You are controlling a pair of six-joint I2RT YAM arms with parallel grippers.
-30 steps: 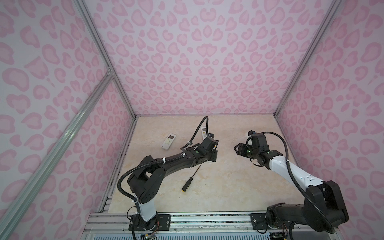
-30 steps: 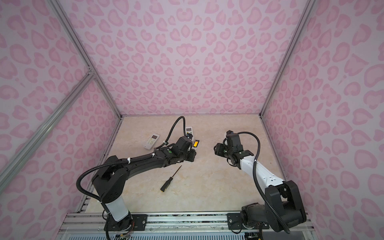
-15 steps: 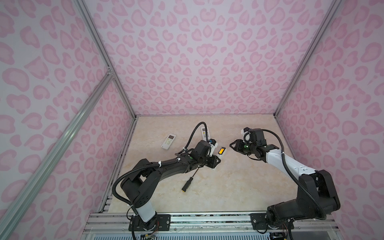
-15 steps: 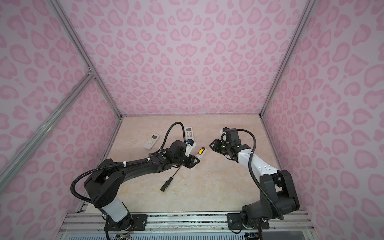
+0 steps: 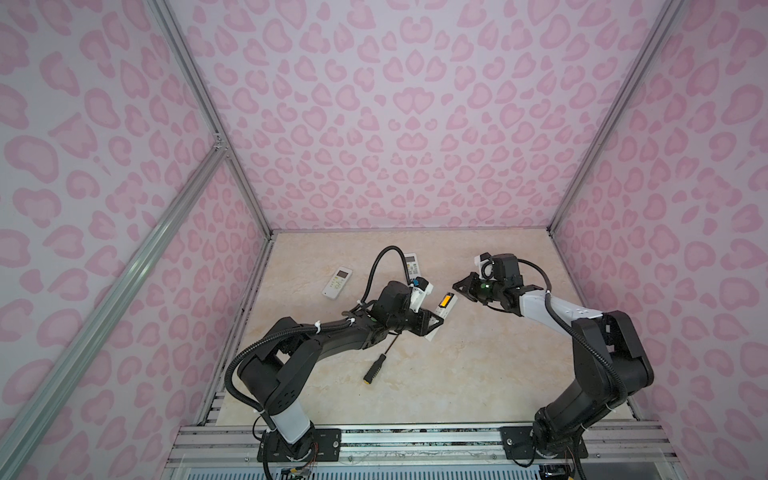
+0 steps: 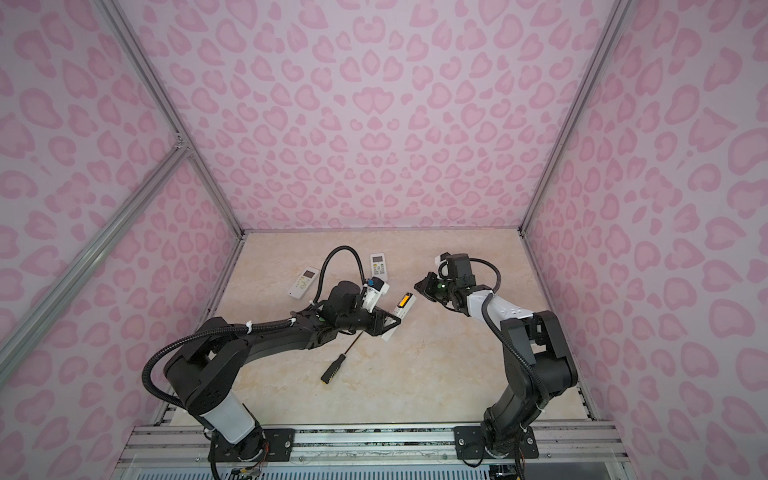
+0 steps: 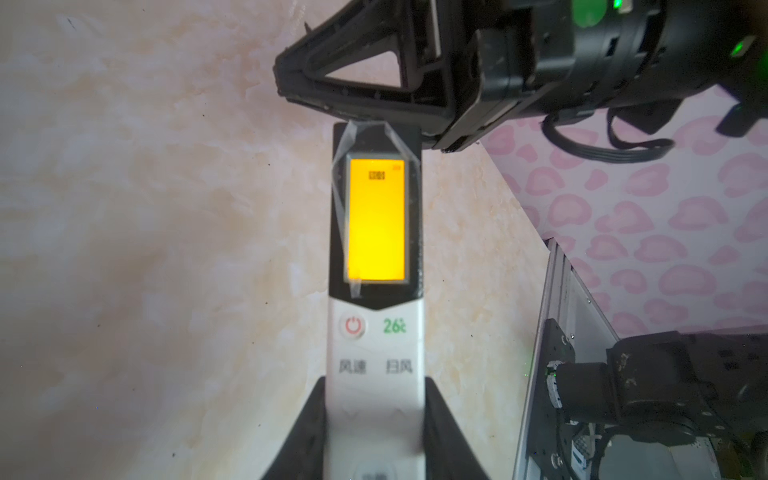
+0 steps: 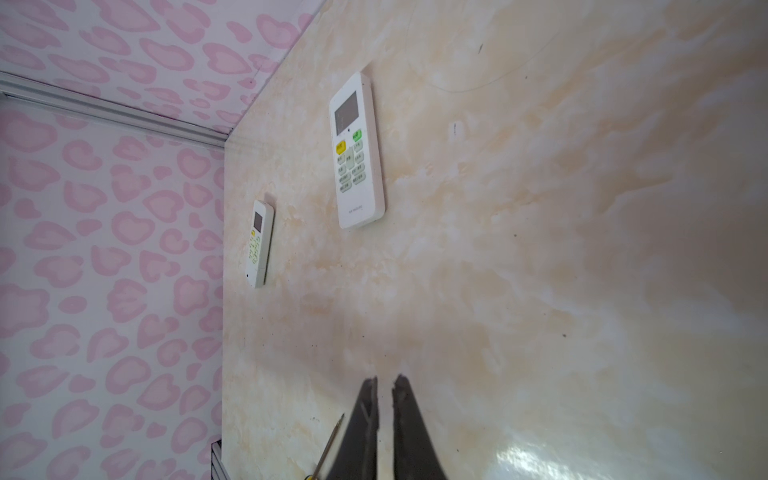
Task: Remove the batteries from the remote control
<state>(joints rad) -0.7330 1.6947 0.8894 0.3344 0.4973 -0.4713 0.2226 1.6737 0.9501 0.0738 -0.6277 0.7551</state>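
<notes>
The left gripper [image 7: 376, 388] is clamped on the slim white plastic remote control [image 7: 376, 332] with glowing orange screen, the right gripper [image 8: 385, 384] hovers by its top end, jaws together and empty; no batteries show, I think they sit inside it, so next the back cover must come open

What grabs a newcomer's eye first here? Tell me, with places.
The remote with its glowing orange screen, held mid-table in the left gripper, stands out first. The right gripper, shut and empty, points at its top end. Behind lie a white remote and a second white remote; a screwdriver lies nearer the front.
</notes>
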